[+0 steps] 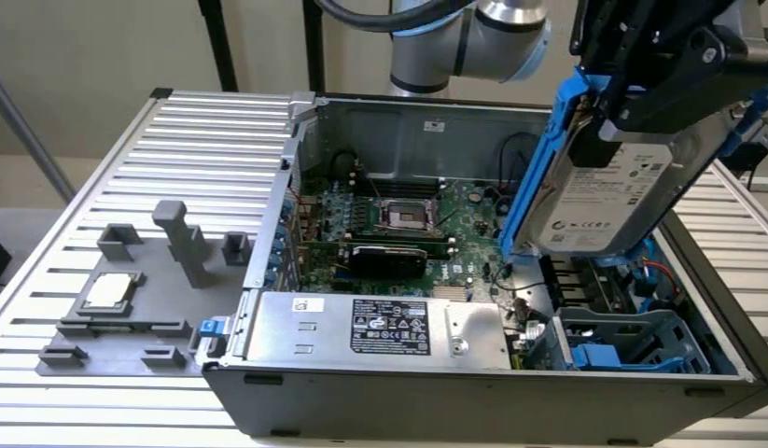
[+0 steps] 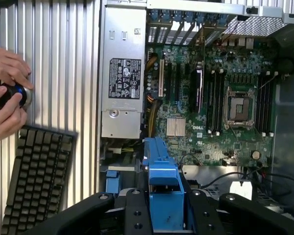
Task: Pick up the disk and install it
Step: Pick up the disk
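Exterior view: gripper hangs above the open computer case, toward the exterior view's right. It has the disk clamped by its upper end, jaws partly closed onto its flat faces. The disk is off the table, tilted close to upright, white label facing the camera, blue rail down its edge on the exterior view's left. Its lower end hangs over the case interior, above the blue drive cage and clear of it. On the slatted table beside the case lies a grey fixture tray carrying a small silver chip.

Wrist view: looking down along the disk, its blue carrier sits between the two black fingers. Below lie the motherboard and the power-supply box. Outside the case are a black keyboard, and a person's hand and second hand around a round black-and-blue knob.
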You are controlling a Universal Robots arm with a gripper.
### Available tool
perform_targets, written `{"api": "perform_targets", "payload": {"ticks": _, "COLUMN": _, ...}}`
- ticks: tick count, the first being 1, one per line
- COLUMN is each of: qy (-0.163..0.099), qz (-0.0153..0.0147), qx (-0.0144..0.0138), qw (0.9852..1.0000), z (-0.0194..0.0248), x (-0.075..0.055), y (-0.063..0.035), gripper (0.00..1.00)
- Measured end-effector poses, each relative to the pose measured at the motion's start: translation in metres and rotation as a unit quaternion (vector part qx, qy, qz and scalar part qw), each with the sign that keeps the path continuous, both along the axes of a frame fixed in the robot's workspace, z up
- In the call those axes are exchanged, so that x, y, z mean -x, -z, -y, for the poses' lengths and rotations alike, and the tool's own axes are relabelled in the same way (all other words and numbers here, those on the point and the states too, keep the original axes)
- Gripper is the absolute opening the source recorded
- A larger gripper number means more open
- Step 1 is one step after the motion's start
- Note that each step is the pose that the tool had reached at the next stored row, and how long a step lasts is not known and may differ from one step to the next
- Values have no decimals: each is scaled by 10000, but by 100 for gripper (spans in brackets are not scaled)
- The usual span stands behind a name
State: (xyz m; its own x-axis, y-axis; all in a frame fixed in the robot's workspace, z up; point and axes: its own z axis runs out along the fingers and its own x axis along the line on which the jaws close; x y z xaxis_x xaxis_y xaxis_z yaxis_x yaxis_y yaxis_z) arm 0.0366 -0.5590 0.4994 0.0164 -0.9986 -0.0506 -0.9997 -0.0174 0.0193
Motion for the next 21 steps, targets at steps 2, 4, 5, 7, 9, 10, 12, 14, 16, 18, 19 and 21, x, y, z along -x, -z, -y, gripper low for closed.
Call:
{"api": "perform_targets", "payload": {"ticks": 2, "qy": 0, "qz": 0, "qx": 0, "qw": 10000, "z": 64, "x": -46, "y": 4, "gripper": 33}}
{"api": "perform_targets", "payload": {"ticks": 4, "qy": 0, "qz": 0, "qx": 1, "qw": 10000, "z": 121, "x": -98, "y": 7, "gripper": 33}}
{"api": "perform_targets", "payload": {"ticks": 5, "qy": 0, "qz": 0, "qx": 0, "qw": 10000, "z": 147, "x": -127, "y": 10, "gripper": 33}}
{"api": "perform_targets", "payload": {"ticks": 7, "qy": 0, "qz": 0, "qx": 1, "qw": 10000, "z": 195, "x": -192, "y": 14, "gripper": 33}}
{"api": "perform_targets", "payload": {"ticks": 9, "qy": 0, "qz": 0, "qx": 1, "qw": 10000, "z": 234, "x": -266, "y": 22, "gripper": 33}}
{"api": "perform_targets", "payload": {"ticks": 10, "qy": 0, "qz": 0, "qx": 0, "qw": 10000, "z": 247, "x": -303, "y": 28, "gripper": 33}}
{"api": "perform_targets", "payload": {"ticks": 12, "qy": 0, "qz": 0, "qx": 0, "qw": 10000, "z": 264, "x": -375, "y": 41, "gripper": 33}}
{"api": "perform_targets", "payload": {"ticks": 14, "qy": 0, "qz": 0, "qx": -1, "qw": 10000, "z": 271, "x": -442, "y": 61, "gripper": 33}}
{"api": "perform_targets", "payload": {"ticks": 16, "qy": 0, "qz": 0, "qx": 1, "qw": 10000, "z": 272, "x": -519, "y": 81, "gripper": 33}}
{"api": "perform_targets", "payload": {"ticks": 18, "qy": 0, "qz": -7, "qx": 0, "qw": 10000, "z": 272, "x": -601, "y": 102, "gripper": 33}}
{"api": "perform_targets", "payload": {"ticks": 19, "qy": 0, "qz": -15, "qx": 0, "qw": 10000, "z": 272, "x": -634, "y": 113, "gripper": 33}}
{"api": "perform_targets", "payload": {"ticks": 21, "qy": 6, "qz": -40, "qx": 1, "qw": 10000, "z": 272, "x": -669, "y": 133, "gripper": 33}}
